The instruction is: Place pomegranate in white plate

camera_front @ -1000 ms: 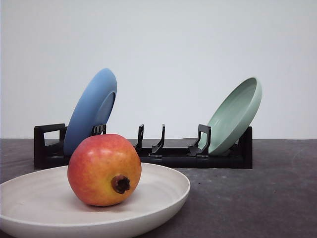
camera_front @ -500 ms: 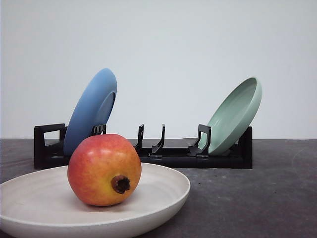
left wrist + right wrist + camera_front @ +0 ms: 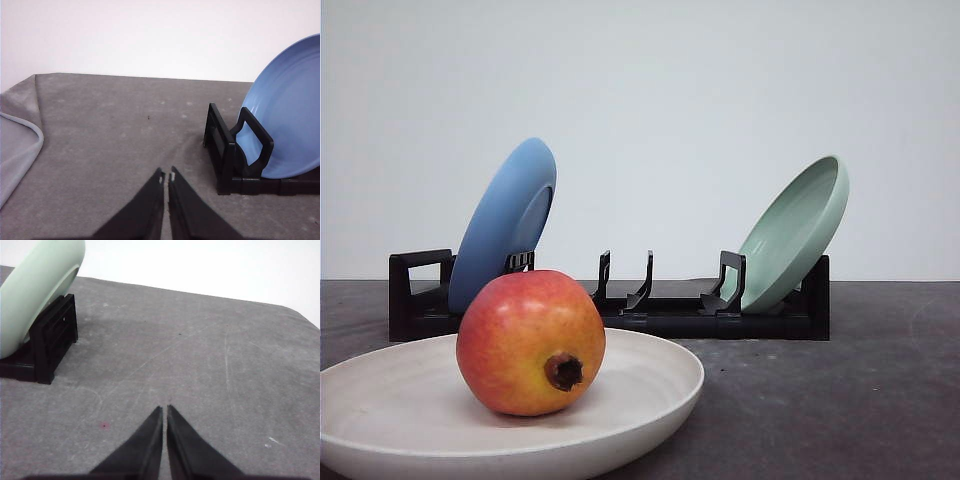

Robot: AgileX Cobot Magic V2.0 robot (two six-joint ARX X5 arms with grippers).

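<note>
- Pomegranate (image 3: 530,342) sat inside the white plate (image 3: 650,375), resting on the plate floor left of centre, dark crown nub facing the camera; nothing was touching it.
- Plate lay flat on the grey worktop (image 3: 840,400), nearest the camera.
- Left tool (image 3: 166,176) was closed and empty, fingertips pressed together over bare worktop, beside the rack's end.
- Right tool (image 3: 164,410) was likewise closed with nothing held, hovering over bare worktop, well apart from the fruit.
- Step judged: placement looked done, fruit released and settled; only a retreat or idle phase remained.
- Next move called for nothing beyond keeping both arms away from the plate.
- Farther back, black dish rack (image 3: 660,305) held a leaning blue plate (image 3: 505,220) and a mint-green plate (image 3: 798,232).
</note>
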